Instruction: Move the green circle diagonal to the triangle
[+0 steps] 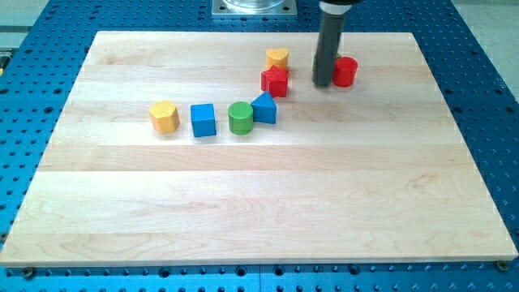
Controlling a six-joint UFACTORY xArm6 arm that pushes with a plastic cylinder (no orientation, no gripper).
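The green circle (240, 118) sat touching the blue triangle (264, 109) on its left near the board's middle, while my tip (323, 83), a bare rod gripping nothing, stood well apart beside the red cylinder (345, 71), so the approach seemingly remained undone.

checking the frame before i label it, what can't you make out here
Camera view, the only one:
- My tip: the dark rod's upper part is cut off by the view's top edge.
- Small red cylinder block: its left side is hidden behind the rod; contact cannot be told.
- Green circle block and blue triangle block: touching or a thin gap, too small to tell.
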